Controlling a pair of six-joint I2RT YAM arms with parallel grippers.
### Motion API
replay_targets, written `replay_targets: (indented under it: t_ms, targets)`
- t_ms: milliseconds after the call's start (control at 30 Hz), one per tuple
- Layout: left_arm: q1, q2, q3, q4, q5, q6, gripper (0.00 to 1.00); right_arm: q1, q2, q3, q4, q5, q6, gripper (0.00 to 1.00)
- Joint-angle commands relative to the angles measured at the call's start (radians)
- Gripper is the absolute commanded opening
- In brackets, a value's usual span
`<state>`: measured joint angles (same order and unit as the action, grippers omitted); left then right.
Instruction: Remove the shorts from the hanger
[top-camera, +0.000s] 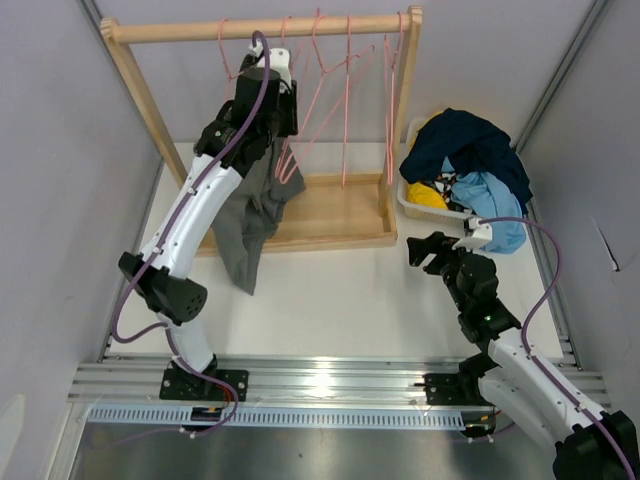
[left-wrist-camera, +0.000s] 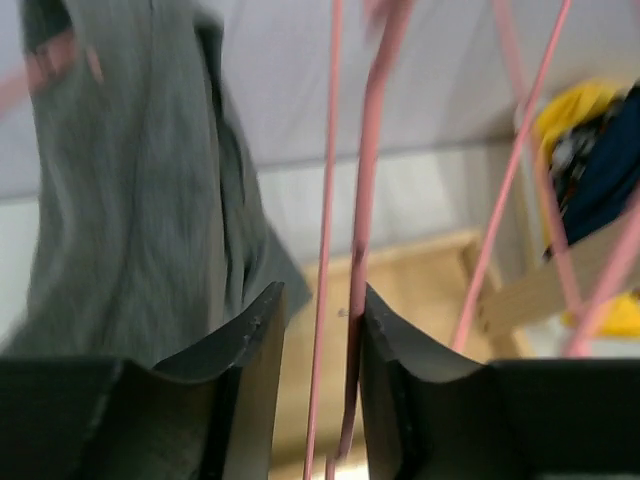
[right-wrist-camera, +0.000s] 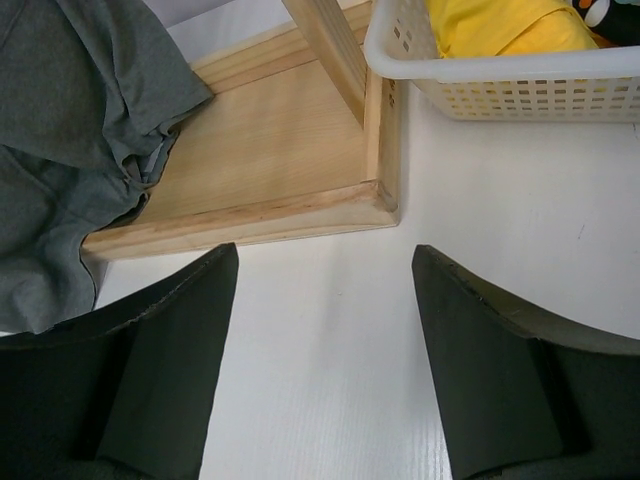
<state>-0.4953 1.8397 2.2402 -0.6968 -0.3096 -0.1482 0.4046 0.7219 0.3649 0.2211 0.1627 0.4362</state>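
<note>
Up at the rack (top-camera: 200, 29), my left gripper (left-wrist-camera: 320, 295) stood barely parted around a pink hanger (left-wrist-camera: 368, 150) wire. Grey shorts (top-camera: 245, 225) hung beside it, trailing over the wooden base (right-wrist-camera: 270, 140). My right gripper (right-wrist-camera: 325, 255) gaped wide above the table (right-wrist-camera: 330, 370).

My left arm (top-camera: 200, 215) hides the top of the shorts (top-camera: 245, 238); up close the pink hangers (left-wrist-camera: 365, 200) blur, and I cannot tell whether my left gripper (left-wrist-camera: 320, 305) pinches them.
</note>
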Motion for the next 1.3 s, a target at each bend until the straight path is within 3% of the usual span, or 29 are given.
replay_targets:
  t_ms: [0, 100, 300, 433, 500, 767, 1133, 1267]
  targets:
    - [-0.018, -0.149, -0.152, 0.028, 0.017, -0.027, 0.43, 0.005, -0.027, -0.012, -0.008, 0.000, 0.003, 0.77]
    - [-0.040, -0.253, -0.226, 0.040, 0.001, -0.019, 0.49, 0.007, -0.013, -0.020, 0.015, -0.002, -0.002, 0.77]
    - [-0.060, -0.399, -0.182, -0.050, 0.015, -0.002, 0.60, 0.014, 0.062, -0.014, 0.061, -0.029, 0.015, 0.76]
    - [-0.058, -0.508, -0.261, -0.005, -0.070, 0.067, 0.65, 0.028, 0.080, -0.020, 0.075, -0.019, 0.015, 0.76]
    - [-0.026, -0.540, -0.286, 0.020, -0.079, 0.093, 0.73, 0.034, 0.080, -0.020, 0.075, -0.015, 0.015, 0.76]
    - [0.148, -0.524, -0.343, 0.091, 0.015, 0.102, 0.72, 0.057, 0.059, -0.017, 0.043, -0.005, 0.009, 0.76]
    - [0.228, -0.324, -0.199, 0.122, 0.118, 0.093, 0.68, 0.073, 0.011, -0.041, -0.005, 0.032, 0.001, 0.76]
    - [0.239, -0.272, -0.188, 0.118, 0.130, 0.087, 0.59, 0.073, 0.008, -0.046, -0.003, 0.037, -0.001, 0.76]
